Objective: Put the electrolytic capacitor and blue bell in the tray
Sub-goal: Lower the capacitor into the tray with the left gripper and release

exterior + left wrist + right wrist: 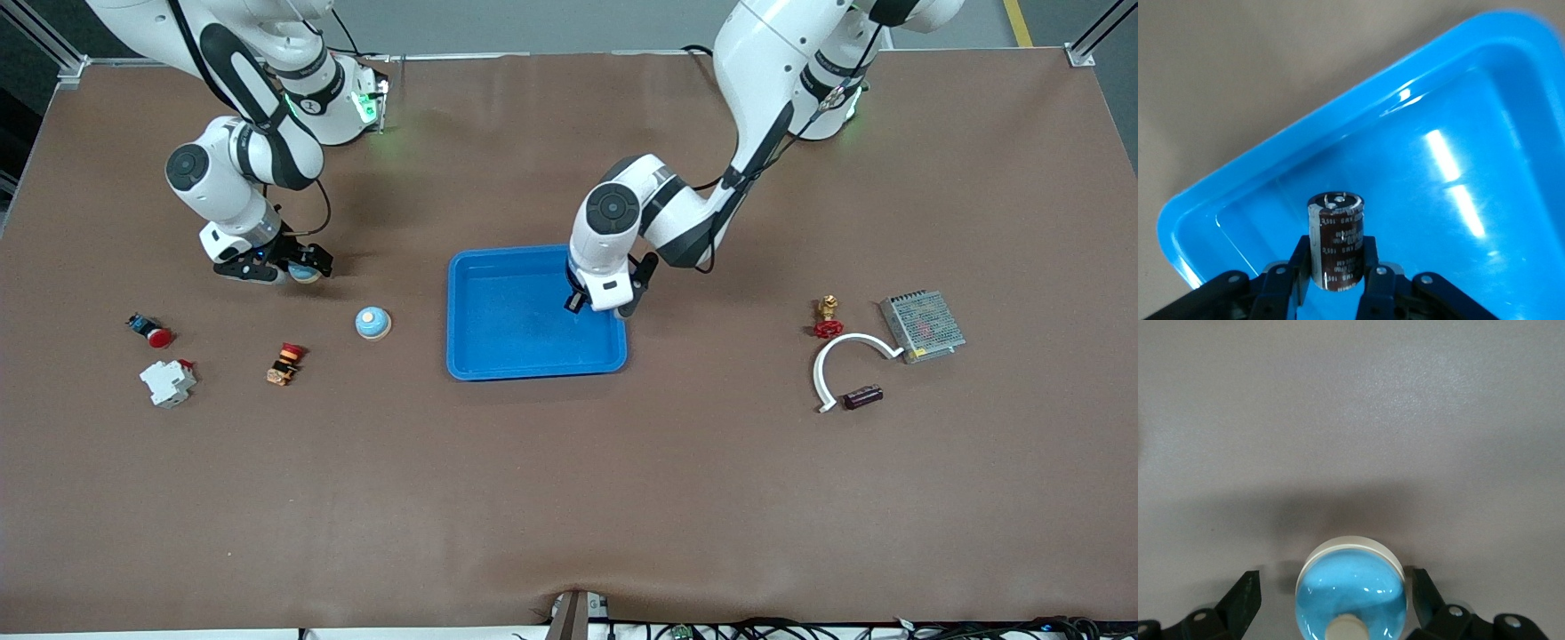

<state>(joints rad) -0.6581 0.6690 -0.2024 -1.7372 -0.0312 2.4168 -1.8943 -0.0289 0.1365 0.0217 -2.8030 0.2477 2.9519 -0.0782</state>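
Capacitor [1337, 241] – a dark cylinder – is clamped upright between the left gripper's [1335, 270] fingers, just over the blue tray's [471, 356] floor. Right gripper [1337, 597], jaws wide apart, straddles a blue bell [1353, 590] on the table [569, 498] toward the right arm's end.

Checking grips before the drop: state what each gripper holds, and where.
Left gripper, over the bright blue plastic tray, clamps the dark cylindrical capacitor by its sides. Right gripper is open around the blue domed bell, not gripping it.
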